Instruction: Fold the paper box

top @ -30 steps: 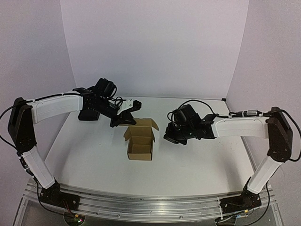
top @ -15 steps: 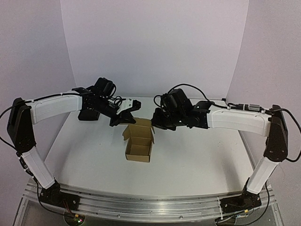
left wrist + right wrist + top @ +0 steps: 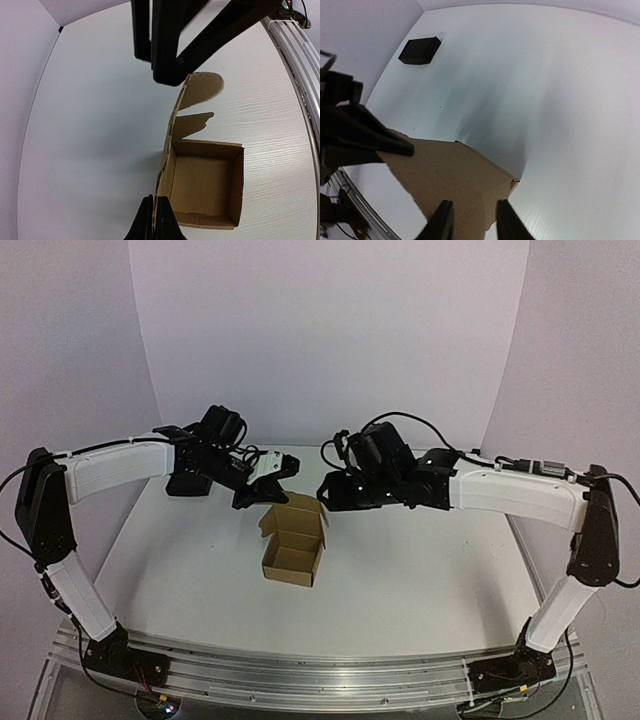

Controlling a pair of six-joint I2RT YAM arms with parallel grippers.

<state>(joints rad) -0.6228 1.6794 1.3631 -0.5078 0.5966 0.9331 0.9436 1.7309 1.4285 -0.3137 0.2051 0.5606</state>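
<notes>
Paper box (image 3: 292,548) sits open-topped at mid-table (image 3: 430,580). In the overhead view its long axis runs roughly 12 to 6 o'clock, with the lid (image 3: 450,170) and its tuck flaps standing at the 12 o'clock end. Left gripper (image 3: 154,216) is at 11 o'clock of the box, clenched. Its wrist view shows the cardboard edge of the raised lid running straight into the closed fingertips, so it is pinching the lid. Right gripper (image 3: 473,212) is at 1 o'clock, over the lid end, jaws part-way apart. Its fingers straddle the lid's broad brown face with nothing clamped — whether they actually touch the card is hard to say from so close. Key relation: the lid lies beside the right tool, its hinge runs across the box's short axis, and the open cavity lies toward 6 o'clock. Judgement: the left arm already holds the lid, and the fold wants a sweep from 12 toward 6 with the left pinch. Risk — the light box twisting if that pinch slips.
</notes>
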